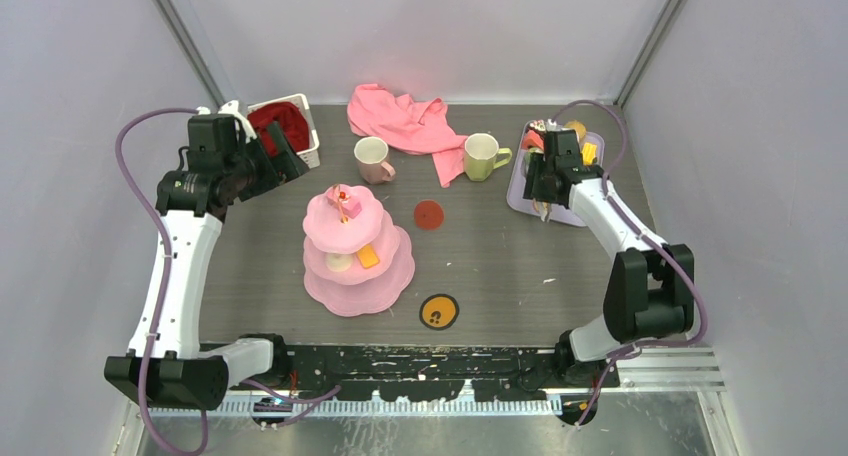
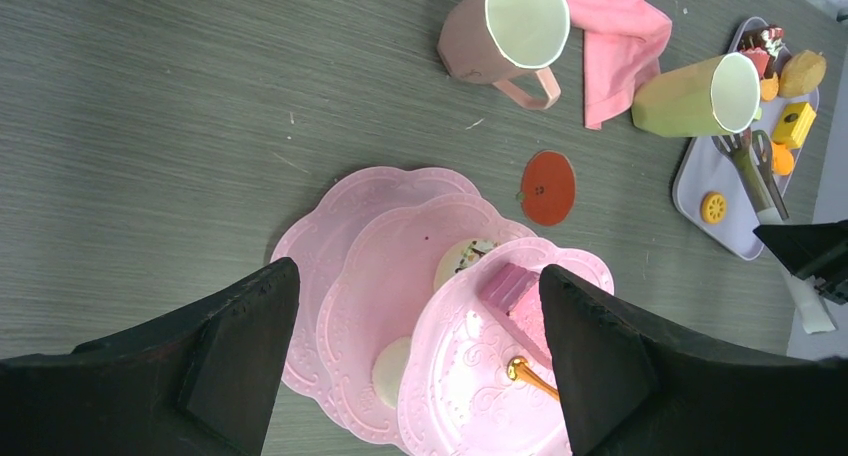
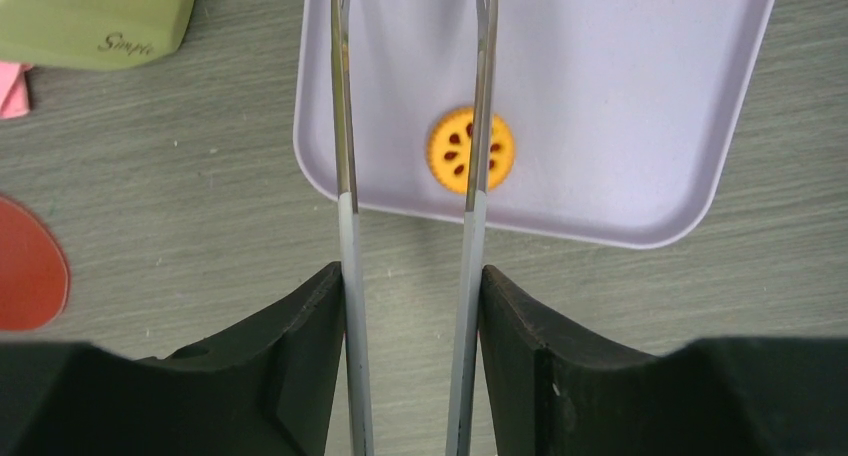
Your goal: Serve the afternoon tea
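The pink three-tier cake stand (image 1: 345,298) stands mid-table, with a pink cake piece (image 1: 352,208) on its top tier and an orange piece (image 1: 368,256) on a lower tier. My left gripper (image 1: 285,156) is open and empty, held high; in its wrist view (image 2: 418,276) the stand (image 2: 390,246) lies below it. The pale pink mug (image 1: 372,159) and the yellow-green mug (image 1: 482,156) stand behind the stand. My right gripper (image 3: 412,276) is part open around metal tongs (image 3: 343,126), whose arms straddle a yellow cookie (image 3: 471,150) on the lilac tray (image 3: 620,96).
A white basket with red cloth (image 1: 285,126) sits far left. A pink cloth (image 1: 405,121) lies at the back. A red disc (image 1: 429,214) and a yellow-black disc (image 1: 438,311) lie on the table. More toy pastries (image 2: 790,76) fill the tray's far end.
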